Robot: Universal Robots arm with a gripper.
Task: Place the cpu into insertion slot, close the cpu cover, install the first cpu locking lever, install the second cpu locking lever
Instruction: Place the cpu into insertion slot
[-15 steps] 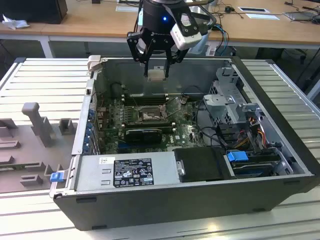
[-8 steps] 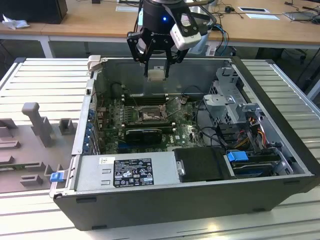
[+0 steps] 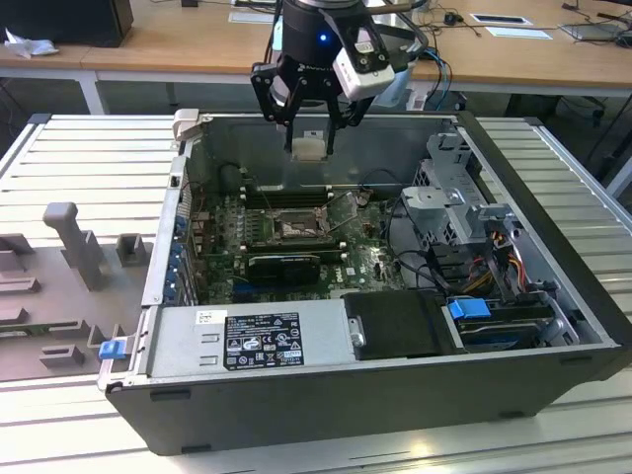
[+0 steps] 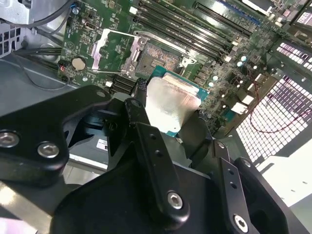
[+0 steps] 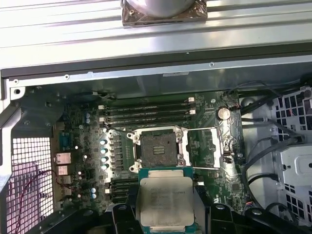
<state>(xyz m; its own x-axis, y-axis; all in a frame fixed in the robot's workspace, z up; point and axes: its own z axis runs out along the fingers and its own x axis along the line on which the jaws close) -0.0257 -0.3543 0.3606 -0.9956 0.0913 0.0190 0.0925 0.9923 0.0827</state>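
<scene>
Closest in, my gripper (image 3: 310, 136) is clamped on the cpu (image 5: 165, 202); in the second wrist view one black finger (image 4: 140, 114) presses its edge and another bears on the opposite side, so the chip hangs flat between them with its pale metal top facing up. I judge the grip secure, though I cannot see the contact faces themselves.

Below and just beyond the chip lies the insertion slot (image 5: 157, 148); its dark frame and greyish contact field are bare, and the chip is apart from it, held above the board rather than seated. Beside the slot the cpu cover (image 5: 220, 146) lies swung open on the green board (image 5: 78, 146); the locking levers I can pick out beside it.

So, as I read it, none of the four steps is complete: chip unplaced, cover unshut, levers unlatched.

Farther off run the long black memory slots (image 5: 146, 113); around all of it stands the open computer case (image 3: 326, 395), resting on a ridged metal table (image 3: 79, 148).
</scene>
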